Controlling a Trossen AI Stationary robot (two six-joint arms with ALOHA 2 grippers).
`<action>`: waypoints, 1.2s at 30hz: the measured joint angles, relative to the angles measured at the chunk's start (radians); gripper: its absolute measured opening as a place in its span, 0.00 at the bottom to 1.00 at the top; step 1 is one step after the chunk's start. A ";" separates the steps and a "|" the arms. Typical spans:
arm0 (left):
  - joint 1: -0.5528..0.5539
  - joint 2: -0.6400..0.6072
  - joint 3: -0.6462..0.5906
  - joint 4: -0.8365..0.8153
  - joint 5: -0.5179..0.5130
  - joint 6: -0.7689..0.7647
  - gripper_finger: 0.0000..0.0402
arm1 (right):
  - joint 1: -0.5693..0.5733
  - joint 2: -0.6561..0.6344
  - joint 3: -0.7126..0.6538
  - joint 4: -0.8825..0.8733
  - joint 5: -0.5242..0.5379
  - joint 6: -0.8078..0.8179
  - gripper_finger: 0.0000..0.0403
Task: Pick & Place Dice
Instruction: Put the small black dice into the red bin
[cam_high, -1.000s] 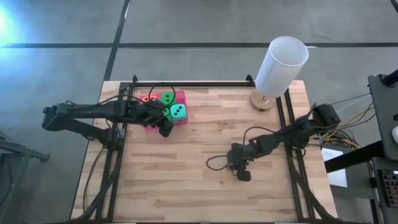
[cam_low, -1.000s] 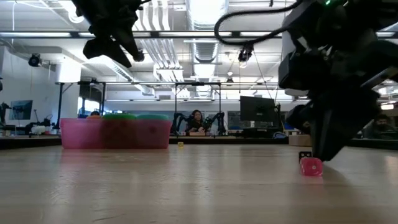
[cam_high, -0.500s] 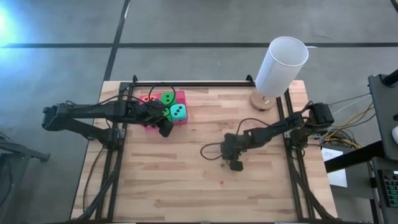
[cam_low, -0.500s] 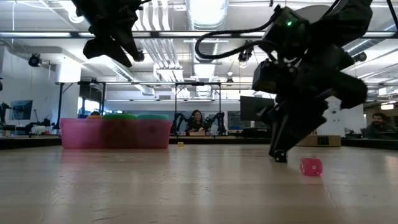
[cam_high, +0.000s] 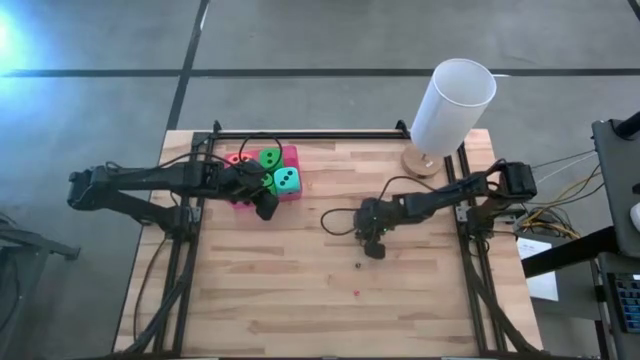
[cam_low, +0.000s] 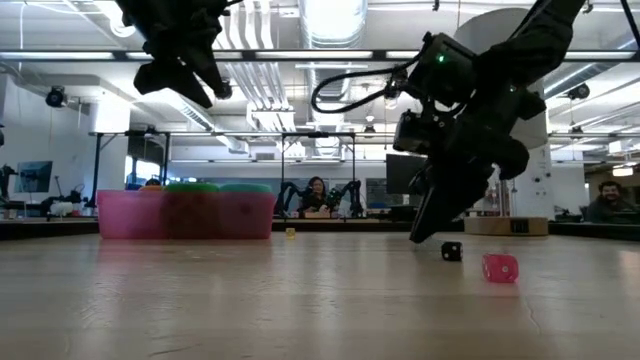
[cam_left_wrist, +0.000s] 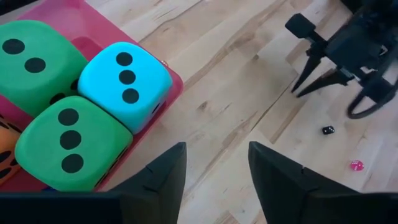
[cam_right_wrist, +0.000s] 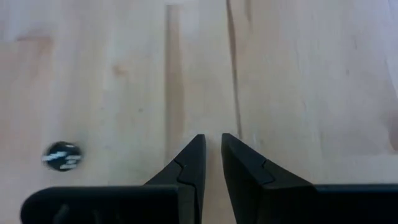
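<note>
Four dice lie in a pink tray at the far left: two green, one teal and one orange. My left gripper is open and empty. It hangs well above the table over the tray's near right corner, and it also shows in the left wrist view. My right gripper is empty at the table's middle right, its fingers shut to a narrow slit. It points down, close to the wood.
A tiny black die lies on the wood just near of my right gripper, with a tiny pink die nearer the front edge. A white cylinder on a wooden foot stands at the far right corner. Black rails run along both sides.
My right gripper has gone toward the table's far edge and a little left. The tiny black die that was at its fingertips now lies alone on the table. The pink die has stayed put.
</note>
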 joint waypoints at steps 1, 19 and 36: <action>0.000 0.000 0.000 0.000 0.000 0.000 0.45 | 0.007 -0.013 0.001 -0.006 -0.006 0.007 0.13; -0.010 0.000 -0.001 0.046 0.000 0.095 0.50 | 0.192 -0.418 0.001 -0.281 0.003 0.156 0.13; -0.014 0.000 -0.001 0.060 0.000 0.108 0.43 | 0.339 -0.395 -0.123 -0.390 -0.025 0.273 0.13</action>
